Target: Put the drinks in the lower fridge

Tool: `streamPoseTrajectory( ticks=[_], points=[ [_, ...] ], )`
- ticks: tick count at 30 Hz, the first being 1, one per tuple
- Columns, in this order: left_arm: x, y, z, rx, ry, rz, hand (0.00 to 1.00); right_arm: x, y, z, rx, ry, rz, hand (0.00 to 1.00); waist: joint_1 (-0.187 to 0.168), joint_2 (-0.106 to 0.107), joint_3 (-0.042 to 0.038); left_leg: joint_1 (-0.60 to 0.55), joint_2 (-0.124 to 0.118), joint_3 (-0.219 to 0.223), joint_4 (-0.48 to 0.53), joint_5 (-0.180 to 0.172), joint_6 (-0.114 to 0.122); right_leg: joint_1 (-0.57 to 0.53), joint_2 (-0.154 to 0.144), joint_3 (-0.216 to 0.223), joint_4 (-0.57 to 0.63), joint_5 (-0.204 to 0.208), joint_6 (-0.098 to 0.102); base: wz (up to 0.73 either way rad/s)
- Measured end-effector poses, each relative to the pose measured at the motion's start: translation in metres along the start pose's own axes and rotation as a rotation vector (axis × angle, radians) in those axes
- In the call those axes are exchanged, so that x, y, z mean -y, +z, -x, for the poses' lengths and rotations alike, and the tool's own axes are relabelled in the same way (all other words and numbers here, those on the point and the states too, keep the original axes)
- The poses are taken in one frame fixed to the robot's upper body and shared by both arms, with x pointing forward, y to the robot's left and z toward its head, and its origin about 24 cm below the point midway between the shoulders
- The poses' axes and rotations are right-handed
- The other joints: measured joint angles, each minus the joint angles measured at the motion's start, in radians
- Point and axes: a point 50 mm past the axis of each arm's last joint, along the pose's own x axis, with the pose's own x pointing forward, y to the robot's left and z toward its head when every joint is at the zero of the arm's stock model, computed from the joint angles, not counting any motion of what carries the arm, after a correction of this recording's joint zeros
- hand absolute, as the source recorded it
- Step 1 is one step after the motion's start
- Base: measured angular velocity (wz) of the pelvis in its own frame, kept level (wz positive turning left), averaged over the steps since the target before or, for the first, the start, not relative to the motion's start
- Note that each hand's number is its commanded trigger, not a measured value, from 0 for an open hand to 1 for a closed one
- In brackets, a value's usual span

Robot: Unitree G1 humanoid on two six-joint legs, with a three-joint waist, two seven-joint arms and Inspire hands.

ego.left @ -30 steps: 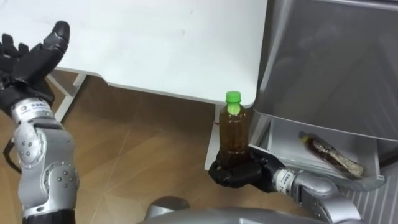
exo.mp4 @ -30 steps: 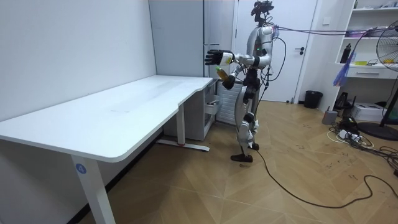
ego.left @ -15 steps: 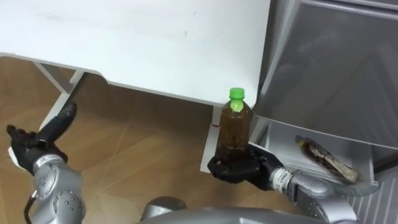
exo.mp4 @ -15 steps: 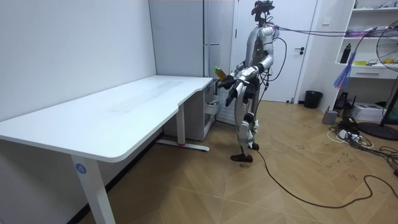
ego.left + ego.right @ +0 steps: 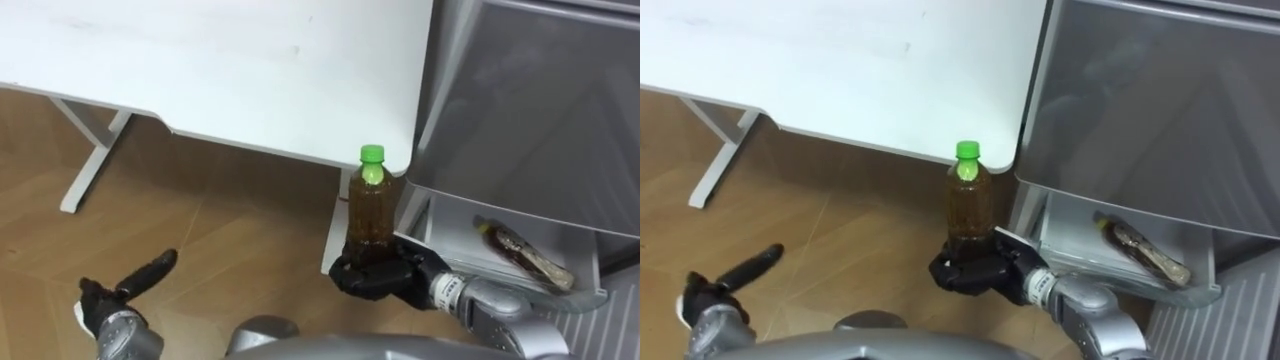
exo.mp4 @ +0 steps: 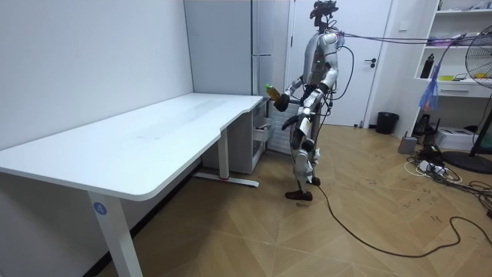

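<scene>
Bottle (image 5: 370, 205) seemingly snug in robot hand (image 5: 375, 278)

We can read no text, number or sign at this moment. The bottle (image 5: 371, 205) gripped in the right robot hand (image 5: 375, 277) shows no legible label above the fingers. Well away from that hand, a round blue sticker (image 6: 98, 207) on a leg of the counter (image 6: 154, 131) is too small to read.
</scene>
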Motion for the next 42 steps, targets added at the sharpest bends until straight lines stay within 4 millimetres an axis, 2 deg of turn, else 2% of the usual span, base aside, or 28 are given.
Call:
streamPoseTrajectory(
  ticks=[4,9,12,15,21,24,30,42],
  points=[
    [-0.016,-0.031,0.002,-0.121,-0.021,-0.134,0.0,-0.001,0.001,-0.001,0.004,0.001,-0.002,1.0,-0.004,-0.003,0.0002,-0.007,0.0,-0.003,0.001,-0.003,0.0,-0.002,0.0,-0.01,0.0,0.0,0.0,0.05],
    [-0.035,-0.05,0.005,-0.201,-0.005,-0.207,0.0,0.003,0.003,0.002,0.023,0.002,-0.037,1.0,-0.002,-0.002,-0.0008,-0.029,0.002,-0.001,0.002,-0.003,-0.001,-0.029,0.001,-0.008,0.009,0.0,0.0,-0.01],
    [-0.037,-0.056,0.006,-0.219,-0.023,-0.296,0.0,0.003,0.003,0.002,0.028,0.009,-0.047,1.0,-0.002,-0.003,0.001,-0.034,0.003,-0.001,0.006,-0.005,0.001,-0.036,0.0,-0.008,0.017,0.001,0.0,0.0],
    [-0.032,-0.058,0.007,-0.212,-0.074,-0.395,0.0,0.004,0.004,0.002,0.028,0.007,-0.042,1.0,-0.008,-0.004,0.0007,-0.05,0.006,0.002,0.009,-0.008,0.001,-0.042,0.002,-0.008,0.019,0.002,-0.002,0.0],
    [-0.019,-0.06,0.007,-0.205,-0.2,-0.618,0.0,0.001,0.003,0.0,0.022,0.018,-0.038,1.0,-0.055,-0.003,0.0019,-0.061,0.008,0.001,0.024,-0.012,0.002,-0.039,0.003,-0.011,0.02,0.004,-0.002,0.0],
    [-0.009,-0.057,0.006,-0.187,-0.258,-0.681,0.0,0.0,0.003,0.0,0.016,0.019,-0.032,1.0,-0.073,-0.002,0.0019,-0.06,0.009,0.001,0.027,-0.012,0.002,-0.04,0.004,-0.01,0.023,0.005,-0.002,0.0],
    [-0.004,-0.054,0.005,-0.15,-0.283,-0.787,0.0,-0.001,0.001,-0.001,0.01,0.021,-0.032,1.0,-0.107,0.001,0.0018,-0.061,0.01,0.005,0.027,-0.012,0.002,-0.05,0.003,-0.008,0.034,0.005,-0.002,-0.04],
    [0.0,-0.053,0.005,-0.138,-0.306,-0.852,0.0,0.001,0.001,-0.001,0.011,-0.01,-0.039,1.0,-0.116,0.008,0.0022,-0.056,0.011,0.014,0.021,-0.011,0.002,-0.053,0.004,0.008,0.033,0.005,-0.002,-0.01]
  ],
)
